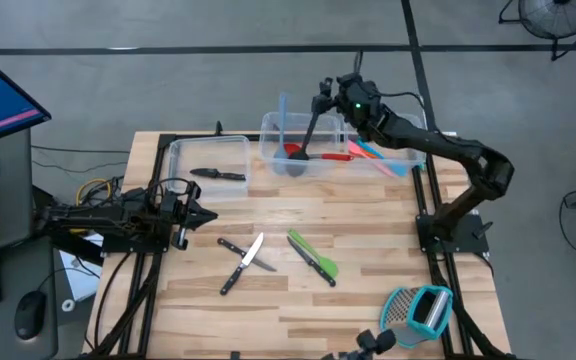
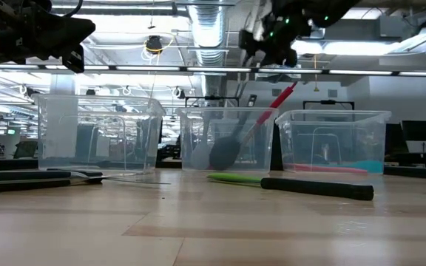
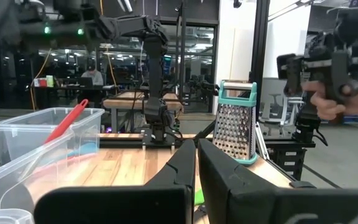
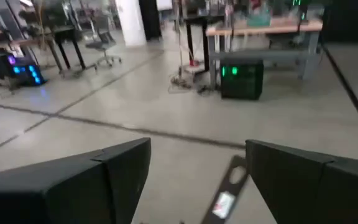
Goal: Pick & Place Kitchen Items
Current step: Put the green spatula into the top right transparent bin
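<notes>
The right gripper (image 1: 321, 103) hung above the middle clear bin (image 1: 273, 125) at the far side of the surface, its fingers (image 4: 92, 180) spread wide with nothing between them. Just below them a black spoon (image 1: 306, 140) leaned steeply in that bin, its bowl on the bin floor and its handle top close under the fingers, apparently just apart from them. A red spoon (image 1: 323, 155) lay in the same bin, beside the black one's bowl. The left gripper (image 1: 196, 216) waited well above the left of the surface, fingers (image 3: 185, 165) pressed together and holding nothing.

The likely trouble was the leaning spoon: with so little gap, a sideways pull by the right arm could catch the handle and tip it out over the rim, or drag the light bin. A straight lift looked safer.

Spatulas in pink and blue (image 1: 378, 155) lay in the right-hand bin (image 1: 413, 165), and a knife (image 1: 218, 174) in the left-hand bin (image 1: 183, 150). Still on the wooden surface (image 1: 368, 300), well apart from both grippers, were two crossed knives (image 1: 243, 258) and a green spatula (image 1: 313, 258). A teal-framed grater (image 1: 420, 308) sat at the near right corner.
</notes>
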### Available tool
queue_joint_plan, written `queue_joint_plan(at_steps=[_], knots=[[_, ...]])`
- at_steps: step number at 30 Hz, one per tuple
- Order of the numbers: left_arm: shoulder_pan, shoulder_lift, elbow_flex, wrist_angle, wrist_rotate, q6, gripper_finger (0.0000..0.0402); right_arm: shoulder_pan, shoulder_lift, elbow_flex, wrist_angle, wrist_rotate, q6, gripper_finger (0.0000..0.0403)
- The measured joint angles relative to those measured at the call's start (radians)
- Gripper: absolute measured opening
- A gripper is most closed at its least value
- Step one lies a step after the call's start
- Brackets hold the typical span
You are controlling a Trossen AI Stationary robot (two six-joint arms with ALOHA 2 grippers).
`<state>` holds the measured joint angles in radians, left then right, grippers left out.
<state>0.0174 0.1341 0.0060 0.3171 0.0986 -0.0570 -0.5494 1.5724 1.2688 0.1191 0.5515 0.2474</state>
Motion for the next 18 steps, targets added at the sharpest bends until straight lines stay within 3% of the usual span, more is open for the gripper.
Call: queue_joint_plan(at_steps=[4, 8, 13, 18], knots=[[0.0, 0.0, 0.0, 0.001, 0.0, 0.0, 0.0002, 0.024, 0.011, 0.001, -0.076, -0.022, 0.016, 0.0255], [0.0, 0.0, 0.0, 0.002, 0.0, 0.0, 0.0002, 0.103, -0.032, 0.073, -0.278, -0.079, 0.016, 0.0255], [0.0, 0.001, 0.0, 0.005, 0.0, 0.0, 0.0002, 0.274, -0.058, 0.207, -0.622, -0.131, 0.07, 0.0255], [0.0, 0.001, 0.0, 0.007, 0.0, 0.0, 0.0002, 0.473, -0.044, 0.241, -0.864, -0.135, 0.186, 0.0255]])
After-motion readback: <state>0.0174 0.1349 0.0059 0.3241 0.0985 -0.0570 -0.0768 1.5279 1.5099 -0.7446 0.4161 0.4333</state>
